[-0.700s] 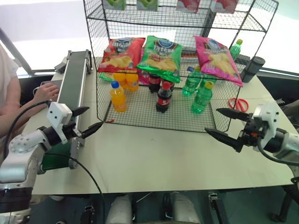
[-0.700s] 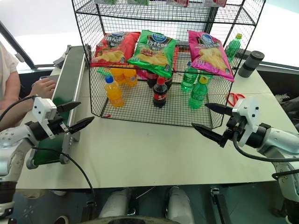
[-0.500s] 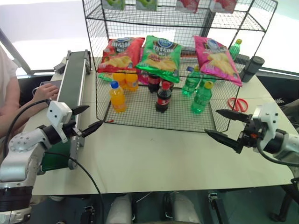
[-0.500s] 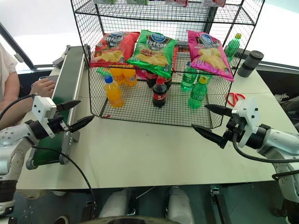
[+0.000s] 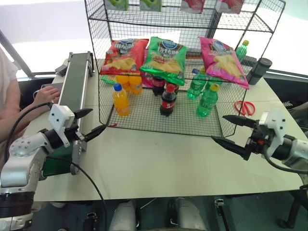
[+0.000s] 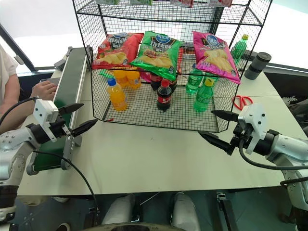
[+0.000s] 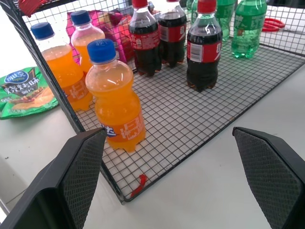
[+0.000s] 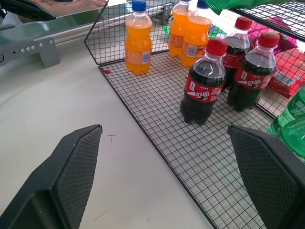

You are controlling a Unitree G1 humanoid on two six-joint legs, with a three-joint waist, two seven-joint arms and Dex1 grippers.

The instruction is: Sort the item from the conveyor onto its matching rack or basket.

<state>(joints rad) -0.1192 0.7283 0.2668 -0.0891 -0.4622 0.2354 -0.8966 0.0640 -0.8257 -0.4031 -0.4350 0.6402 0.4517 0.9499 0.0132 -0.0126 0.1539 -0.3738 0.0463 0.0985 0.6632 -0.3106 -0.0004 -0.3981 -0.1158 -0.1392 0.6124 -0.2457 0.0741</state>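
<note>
While both our arms hang over the table [image 5: 159, 163] w/ nothing held, the pink chip bag [image 5: 224, 61] lies on the rack's [image 6: 168, 14] middle shelf, at its right end, tilted down toward us. Beside it, same shelf: green chip bag [image 5: 166, 58] in the middle, red chip bag [image 5: 124, 55] on the left.

Our left claw [image 5: 92, 123] is spread wide, empty, just right of the conveyor [image 5: 74, 89], near the rack's front-left corner. Our right claw [image 5: 231, 131] is also spread wide, empty, just off the rack's front-right corner, pointing left.

Bottom shelf: orange soda bottles [image 7: 116, 102] at left, cola bottles [image 8: 203, 89] in the middle, green bottles [image 5: 208, 101] at right. Red scissors [image 5: 246, 107] lie on the table right of the rack; a dark cylinder [image 5: 260, 70] stands farther back. A small green snack pack [image 7: 25, 91] lies on the table just outside the rack's left wall.

Nothing visible on the belt's dark-green top. A person's hand [image 6: 44, 90] rests at the conveyor's left side.
</note>
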